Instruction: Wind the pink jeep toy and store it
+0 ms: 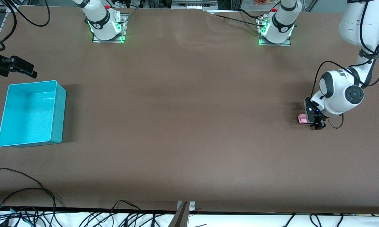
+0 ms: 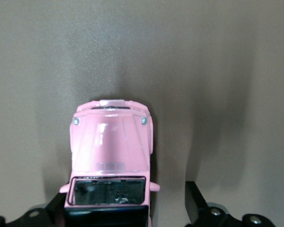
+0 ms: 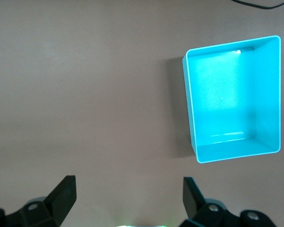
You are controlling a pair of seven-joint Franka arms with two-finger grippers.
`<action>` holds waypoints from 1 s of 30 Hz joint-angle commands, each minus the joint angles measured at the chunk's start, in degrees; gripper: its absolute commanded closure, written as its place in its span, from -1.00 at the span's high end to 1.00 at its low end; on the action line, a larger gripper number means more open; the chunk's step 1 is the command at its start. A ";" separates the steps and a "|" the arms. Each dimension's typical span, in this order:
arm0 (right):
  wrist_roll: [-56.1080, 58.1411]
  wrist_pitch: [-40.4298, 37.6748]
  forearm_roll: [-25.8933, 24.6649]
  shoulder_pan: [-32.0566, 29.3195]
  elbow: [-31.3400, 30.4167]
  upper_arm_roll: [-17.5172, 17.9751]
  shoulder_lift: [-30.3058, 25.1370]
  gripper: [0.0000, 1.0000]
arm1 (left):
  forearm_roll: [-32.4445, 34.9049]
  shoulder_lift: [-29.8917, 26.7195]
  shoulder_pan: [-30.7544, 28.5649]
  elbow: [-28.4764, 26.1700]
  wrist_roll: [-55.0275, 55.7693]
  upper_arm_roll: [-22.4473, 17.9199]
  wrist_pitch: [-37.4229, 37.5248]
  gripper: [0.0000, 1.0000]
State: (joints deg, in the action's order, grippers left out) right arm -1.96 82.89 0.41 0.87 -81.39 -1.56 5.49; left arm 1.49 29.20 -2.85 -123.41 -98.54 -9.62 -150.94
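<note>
The pink jeep toy stands on the brown table at the left arm's end. In the left wrist view the pink jeep toy shows its pink bonnet, windscreen and black roof. My left gripper is low at the table around the jeep's rear. It is open: one finger stands clear of the jeep's side with table showing between. The other finger is close against the jeep. My right gripper hangs open over the table beside the turquoise bin, and its fingers hold nothing.
The turquoise bin sits at the right arm's end of the table with nothing showing inside it. Cables lie along the table edge nearest the front camera. A metal bracket sits at the middle of that edge.
</note>
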 commanded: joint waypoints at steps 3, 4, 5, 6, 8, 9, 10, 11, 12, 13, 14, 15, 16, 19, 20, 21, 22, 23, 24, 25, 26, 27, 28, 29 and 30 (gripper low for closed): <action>0.82 -0.62 0.56 -0.25 1.06 -0.11 0.22 1.00 | -1.40 -2.47 0.39 1.07 -0.51 -0.13 4.14 1.00; 0.82 -0.62 0.56 -0.25 1.06 -0.11 0.22 1.00 | -1.40 -3.26 0.39 1.16 -0.43 -0.13 5.55 1.00; 0.82 -0.62 0.56 -0.25 1.06 -0.11 0.22 1.00 | -1.40 -4.40 0.39 1.33 -0.25 -0.05 7.22 1.00; 0.82 -0.62 0.64 -0.25 1.06 -0.11 0.22 1.00 | -1.40 -5.46 0.48 1.33 -0.07 -0.05 8.54 1.00; 0.82 -0.62 0.56 -0.25 1.06 -0.11 0.22 1.00 | -1.40 -7.57 0.83 1.33 0.80 -0.05 11.53 1.00; 0.82 -0.62 0.64 -0.25 0.97 -0.11 0.22 1.00 | -1.31 -8.71 0.83 1.33 1.42 -0.05 13.19 1.00; 0.82 -0.62 0.56 -0.25 1.06 -0.11 0.22 1.00 | -1.22 -9.68 0.92 1.33 1.94 -0.05 14.95 1.00; 0.82 -0.62 0.64 -0.25 1.06 -0.11 0.22 1.00 | -1.14 -10.73 0.92 1.33 2.56 -0.05 16.62 1.00; 0.82 -0.62 0.56 -0.25 1.06 -0.11 0.22 1.00 | -0.79 -14.40 0.83 1.33 2.82 0.04 19.42 1.00; 0.82 -0.62 0.56 -0.25 1.06 -0.11 0.22 1.00 | -0.78 -14.95 0.83 1.42 2.83 0.04 19.54 1.00; 0.82 -0.62 0.56 -0.25 1.06 -0.11 0.22 1.00 | -0.78 -15.40 0.83 1.42 2.91 -0.05 19.54 1.00; 0.82 -0.62 0.47 -0.25 1.06 -0.11 0.22 1.00 | -0.78 -15.92 0.83 1.51 2.92 -0.05 19.54 1.00; 0.82 -0.62 0.47 -0.25 1.06 -0.11 0.22 1.00 | -0.87 -16.27 0.83 1.77 2.92 0.04 19.45 1.00; 0.73 -0.62 0.21 -0.25 1.06 -0.11 0.22 1.00 | -1.49 -16.89 0.74 3.61 2.92 -0.05 19.45 1.00; 0.73 -0.62 0.12 -0.25 1.06 -0.11 0.22 1.00 | -1.49 -16.98 0.74 4.40 2.92 -0.05 19.45 1.00; 0.73 -0.62 0.12 -0.17 1.06 -0.11 0.22 1.00 | -1.49 -16.89 0.74 5.45 2.92 0.04 19.36 1.00; 0.73 -0.62 0.12 -0.17 1.06 -0.11 0.22 1.00 | -1.49 -16.81 0.74 6.68 2.92 -0.05 19.36 1.00; 0.64 -0.62 0.21 -0.17 1.06 -0.02 0.22 1.00 | -1.40 -16.54 0.74 7.74 3.00 -0.05 19.28 1.00; 0.64 -0.62 0.21 -0.17 1.06 -0.11 0.22 1.00 | -1.40 -16.46 0.74 8.36 2.92 -0.05 19.19 1.00; 0.73 -0.62 0.12 -0.17 1.06 -0.02 0.22 1.00 | -1.40 -16.54 0.74 8.71 2.92 -0.05 19.10 1.00; 0.73 -0.62 0.12 -0.17 1.14 -0.02 0.22 1.00 | -1.40 -16.72 0.74 8.80 2.92 -0.05 19.01 1.00; 0.73 -0.62 0.21 -0.17 1.14 -0.02 0.22 1.00 | -1.40 -16.72 0.74 9.15 2.92 -0.05 18.93 1.00; 0.73 -0.62 0.21 -0.17 1.23 -0.11 0.22 1.00 | -1.31 -16.72 0.74 9.50 2.92 -0.05 18.92 1.00; 0.73 -0.62 0.12 -0.17 1.23 -0.11 0.22 1.00 | -1.14 -16.72 0.74 9.86 2.83 -0.05 18.92 1.00; 0.73 -0.62 0.12 -0.17 1.23 -0.02 0.22 1.00 | -1.14 -16.72 0.74 10.03 2.57 -0.05 18.92 1.00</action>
State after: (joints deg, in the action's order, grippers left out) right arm -1.96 82.89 0.41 0.87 -81.39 -1.58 5.49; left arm 1.32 11.82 -2.27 -115.46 -95.74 -9.57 -132.72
